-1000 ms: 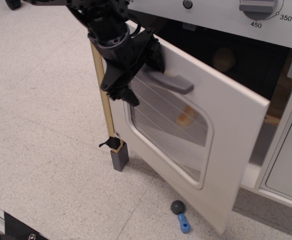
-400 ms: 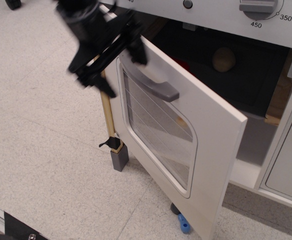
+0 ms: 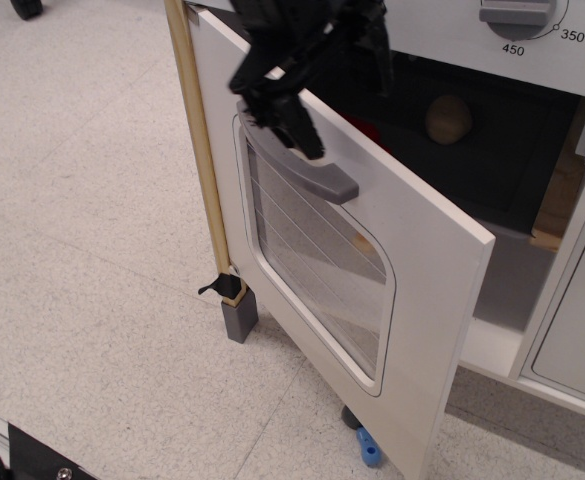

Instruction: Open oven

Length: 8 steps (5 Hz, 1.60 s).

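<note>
In the single view, the oven point(image 3: 492, 190) fills the right and far side of the picture, its cavity dark behind a door point(image 3: 372, 250) that hangs well ajar, swung out toward the near left. The door's free top edge runs from far left down to near right, and the grey bar handle point(image 3: 307, 170) lies along that same line, just under the edge and above the wire-lined window point(image 3: 312, 260).

The tool point(image 3: 302, 110) sits at the far upper part of the door, directly over the handle's middle, with the handle's near-right end showing beyond it. One dark finger point(image 3: 297, 125) overlaps the handle, seemingly touching it. The fingers look spread with nothing held between them, though motion blur leaves that uncertain.

Any further opening would, by my judgement, mean pushing or pulling the door's free side edge outward and round toward the near left.
</note>
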### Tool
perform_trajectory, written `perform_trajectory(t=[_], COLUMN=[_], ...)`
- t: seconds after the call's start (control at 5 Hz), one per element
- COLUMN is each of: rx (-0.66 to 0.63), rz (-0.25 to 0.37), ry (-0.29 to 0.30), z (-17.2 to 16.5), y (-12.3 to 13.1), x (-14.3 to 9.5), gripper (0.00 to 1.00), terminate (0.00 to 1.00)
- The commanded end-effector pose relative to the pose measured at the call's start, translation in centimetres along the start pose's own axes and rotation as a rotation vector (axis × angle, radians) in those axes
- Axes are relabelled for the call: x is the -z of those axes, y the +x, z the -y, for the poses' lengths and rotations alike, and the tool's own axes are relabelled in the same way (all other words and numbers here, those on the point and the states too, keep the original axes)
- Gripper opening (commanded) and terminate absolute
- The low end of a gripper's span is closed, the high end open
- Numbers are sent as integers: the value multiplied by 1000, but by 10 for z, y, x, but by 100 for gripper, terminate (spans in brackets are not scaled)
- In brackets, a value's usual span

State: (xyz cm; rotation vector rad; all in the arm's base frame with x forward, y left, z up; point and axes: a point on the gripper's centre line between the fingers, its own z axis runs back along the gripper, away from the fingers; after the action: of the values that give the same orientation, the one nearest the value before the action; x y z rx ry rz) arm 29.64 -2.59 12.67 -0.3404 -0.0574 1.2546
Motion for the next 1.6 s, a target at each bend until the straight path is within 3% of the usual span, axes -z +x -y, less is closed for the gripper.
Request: perform_trajectory(t=[0.0, 0.2, 0.4, 0.8, 1.0, 1.2, 1.4], rx=[17, 52, 105, 277, 393, 580, 764], rz=[83, 102, 137, 146, 123, 153, 100], ry=[158, 204, 190, 232, 277, 276, 314], z=[-6, -27, -48, -102, -119, -127, -132], y=[-4, 0, 10, 48, 69, 95, 117], x=[26, 25, 14, 0, -6, -12, -21], gripper=[100, 100, 100, 100, 100, 100, 100], terminate=[0, 0, 0, 0, 0, 0, 0])
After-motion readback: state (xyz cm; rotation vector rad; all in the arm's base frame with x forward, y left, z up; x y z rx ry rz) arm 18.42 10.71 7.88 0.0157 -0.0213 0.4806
